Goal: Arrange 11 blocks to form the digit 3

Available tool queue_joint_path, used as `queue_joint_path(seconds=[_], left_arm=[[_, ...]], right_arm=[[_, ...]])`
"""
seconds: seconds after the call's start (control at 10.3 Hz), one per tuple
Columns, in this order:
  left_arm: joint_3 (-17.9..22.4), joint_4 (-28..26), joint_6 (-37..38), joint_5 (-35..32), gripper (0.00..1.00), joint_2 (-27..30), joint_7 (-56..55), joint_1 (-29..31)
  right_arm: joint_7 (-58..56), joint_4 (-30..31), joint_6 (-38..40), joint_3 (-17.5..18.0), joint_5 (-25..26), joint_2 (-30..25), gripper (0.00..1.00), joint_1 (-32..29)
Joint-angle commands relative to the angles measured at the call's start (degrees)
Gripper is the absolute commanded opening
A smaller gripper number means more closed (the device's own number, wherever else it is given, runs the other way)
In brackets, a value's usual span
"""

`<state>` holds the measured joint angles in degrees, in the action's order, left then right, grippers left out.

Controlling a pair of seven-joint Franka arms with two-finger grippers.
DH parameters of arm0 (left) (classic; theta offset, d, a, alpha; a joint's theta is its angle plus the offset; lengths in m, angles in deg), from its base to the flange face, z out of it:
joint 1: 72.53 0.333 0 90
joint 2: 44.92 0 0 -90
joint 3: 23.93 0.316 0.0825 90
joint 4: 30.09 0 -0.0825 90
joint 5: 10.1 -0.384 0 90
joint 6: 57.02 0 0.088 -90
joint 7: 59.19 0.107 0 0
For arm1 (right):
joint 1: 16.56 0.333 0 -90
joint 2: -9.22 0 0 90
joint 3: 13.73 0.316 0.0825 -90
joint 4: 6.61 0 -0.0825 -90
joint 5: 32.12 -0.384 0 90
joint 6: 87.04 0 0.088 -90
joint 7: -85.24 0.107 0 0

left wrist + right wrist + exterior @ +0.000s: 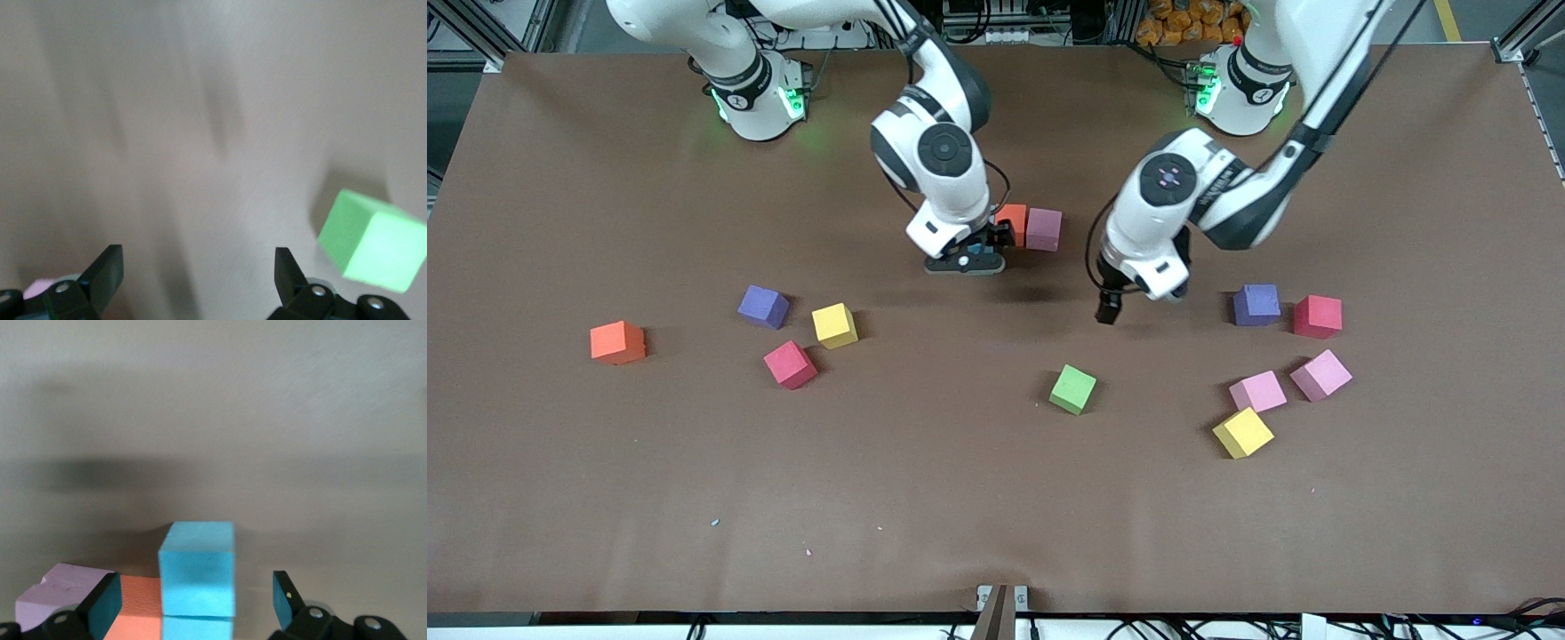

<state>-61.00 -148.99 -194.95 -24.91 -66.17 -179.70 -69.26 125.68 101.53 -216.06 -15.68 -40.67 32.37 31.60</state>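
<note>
Altogether: two orange blocks [617,342], three pink [1257,391], two purple [763,307], two yellow [834,324], two red [790,364], one green [1072,389], two teal [197,568]; left gripper [1129,302] and right gripper [966,260] both spread apart, empty.

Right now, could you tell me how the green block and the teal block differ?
The green block lies alone, nearer the front camera; the teal block adjoins an orange block. The right gripper is well above the teal one with open fingers; the left gripper is beside the green one. Both are plain cubes.

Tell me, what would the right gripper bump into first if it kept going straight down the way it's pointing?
Probably the small teal foam cube. The right gripper is open well above it, beside the orange cube, so its fingertips may meet the brown table instead.
</note>
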Motion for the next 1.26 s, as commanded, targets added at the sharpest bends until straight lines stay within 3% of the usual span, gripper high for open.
queue_joint_path(seconds=[0.0,0.19,0.39,0.49,0.68,0.88,1.17], left_arm=[[-0.7,5.9,6.3,-0.7,1.00,-1.8,9.7,4.8],[-0.5,11.0,7.4,-0.7,1.00,-4.5,17.2,8.5],[-0.4,14.3,9.2,-1.8,1.00,-7.8,27.6,12.0],[1.2,14.5,9.3,-2.0,1.00,-8.4,33.9,12.8],[3.9,21.3,10.4,-2.1,1.00,-12.6,42.3,12.7],[5.8,29.0,15.0,-5.9,1.00,-17.8,48.5,11.1],[6.9,33.9,15.7,-9.6,1.00,-22.0,60.7,11.0]], right_arm=[[-4.6,1.5,1.8,0.4,0.6,-2.2,1.00,-4.5],[-8.5,1.5,2.8,-0.2,0.9,-2.3,1.00,-10.8],[-14.6,1.7,2.4,-0.1,5.5,-1.4,1.00,-16.5],[-17.2,2.0,2.4,-0.1,7.2,-1.4,1.00,-18.5],[-26.2,2.9,2.1,-0.1,8.9,-1.4,1.00,-21.8],[-33.8,5.3,-1.5,-0.1,9.2,-1.0,1.00,-23.5],[-37.7,8.0,-6.7,-0.1,9.3,0.6,1.00,-23.5]])
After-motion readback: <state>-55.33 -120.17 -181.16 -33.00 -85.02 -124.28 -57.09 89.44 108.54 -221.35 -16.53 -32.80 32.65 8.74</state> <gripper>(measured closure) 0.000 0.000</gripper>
